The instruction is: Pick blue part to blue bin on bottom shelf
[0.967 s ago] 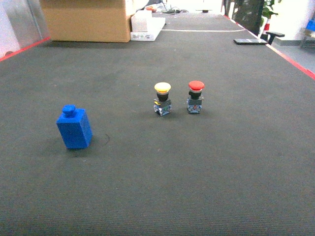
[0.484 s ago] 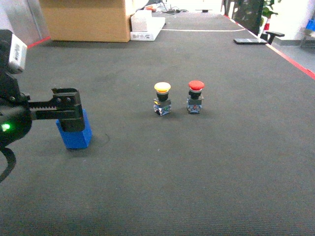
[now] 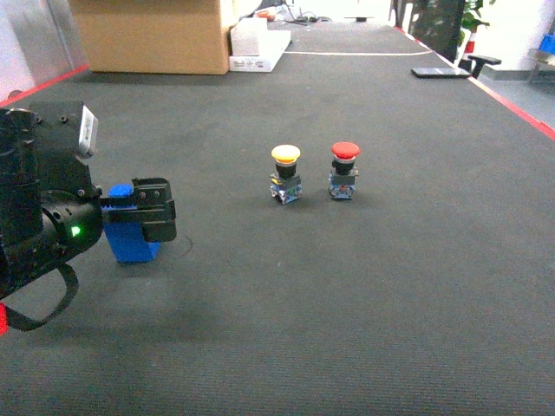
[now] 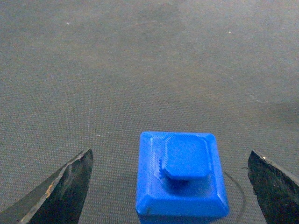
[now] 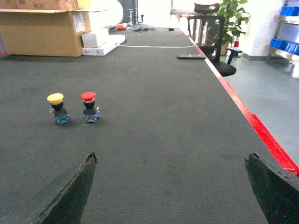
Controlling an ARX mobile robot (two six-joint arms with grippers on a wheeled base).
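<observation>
Left-wrist view puts your blue part upright, centred between the left gripper's spread jaws (untouched); descend straight.

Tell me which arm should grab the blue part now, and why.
Left. The left gripper is open with the blue part between its fingers, ready to close. The right gripper is open over bare mat, with only the yellow button and red button ahead of it.
</observation>
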